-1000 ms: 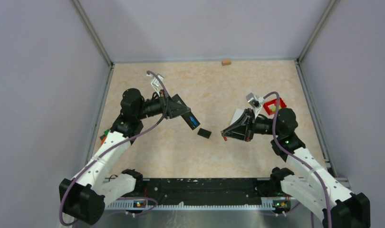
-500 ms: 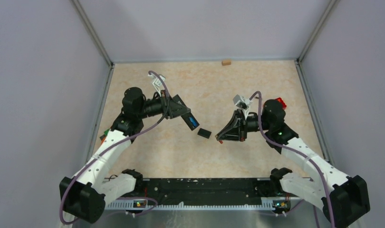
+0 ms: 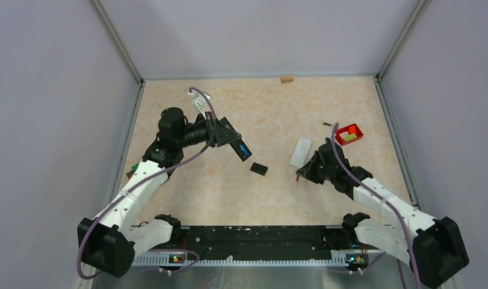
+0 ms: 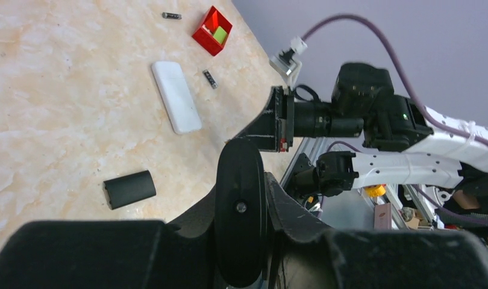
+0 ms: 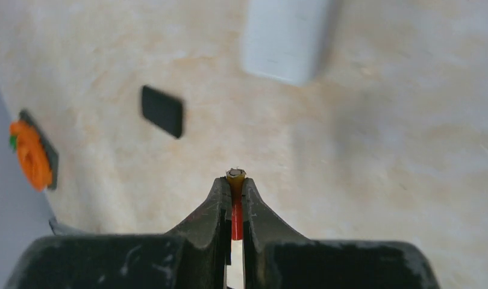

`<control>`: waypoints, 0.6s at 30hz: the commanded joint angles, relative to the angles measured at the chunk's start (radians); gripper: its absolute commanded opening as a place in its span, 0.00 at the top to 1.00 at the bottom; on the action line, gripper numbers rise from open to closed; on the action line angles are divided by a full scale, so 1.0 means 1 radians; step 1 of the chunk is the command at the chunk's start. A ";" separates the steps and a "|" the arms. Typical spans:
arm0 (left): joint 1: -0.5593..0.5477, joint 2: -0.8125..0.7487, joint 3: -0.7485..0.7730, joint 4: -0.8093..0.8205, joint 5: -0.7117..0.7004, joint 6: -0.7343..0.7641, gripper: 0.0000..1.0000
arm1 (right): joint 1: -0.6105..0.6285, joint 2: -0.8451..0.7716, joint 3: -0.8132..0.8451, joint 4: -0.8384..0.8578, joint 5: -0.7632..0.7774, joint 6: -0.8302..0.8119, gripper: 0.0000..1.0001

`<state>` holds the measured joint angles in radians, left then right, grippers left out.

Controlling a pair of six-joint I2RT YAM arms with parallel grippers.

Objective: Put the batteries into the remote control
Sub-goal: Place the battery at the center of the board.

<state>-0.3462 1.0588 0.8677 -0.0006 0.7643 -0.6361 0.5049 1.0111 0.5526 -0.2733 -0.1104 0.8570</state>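
Note:
My left gripper (image 3: 231, 141) is shut on a black remote control (image 4: 239, 180), held above the table with its free end, showing blue (image 3: 245, 151), pointing toward the middle. Its small black cover (image 3: 259, 169) lies flat on the table just below that end. My right gripper (image 5: 235, 188) is shut on a thin red battery with a yellow tip (image 5: 235, 176). It hovers low over the table right of the cover (image 3: 302, 174). Two dark batteries (image 4: 172, 15) (image 4: 210, 79) lie loose on the table near the red tray (image 3: 350, 133).
A white flat bar (image 3: 300, 152) lies just beyond my right gripper. The red tray holds small yellow-green blocks (image 4: 220, 35). An orange object (image 3: 132, 174) sits at the left table edge, and a small wooden block (image 3: 286, 78) at the far edge.
My right gripper has moved to the right and dipped low with the red battery, uncovering the white bar and red tray. My left arm with the remote has barely shifted.

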 commanded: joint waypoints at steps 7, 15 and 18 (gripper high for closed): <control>-0.001 0.054 0.052 0.085 0.010 -0.034 1.00 | 0.017 -0.044 0.068 -0.490 0.605 0.572 1.00; -0.002 0.030 0.026 0.074 -0.008 -0.028 1.00 | 0.013 0.066 0.040 -0.496 0.656 0.750 1.00; -0.002 0.037 0.023 0.076 -0.013 -0.027 1.00 | 0.007 0.100 0.043 -0.488 0.652 0.786 0.99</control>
<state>-0.3462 1.1191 0.8734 0.0254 0.7609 -0.6605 0.5106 1.0782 0.5831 -0.7467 0.4900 1.5433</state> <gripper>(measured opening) 0.237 0.036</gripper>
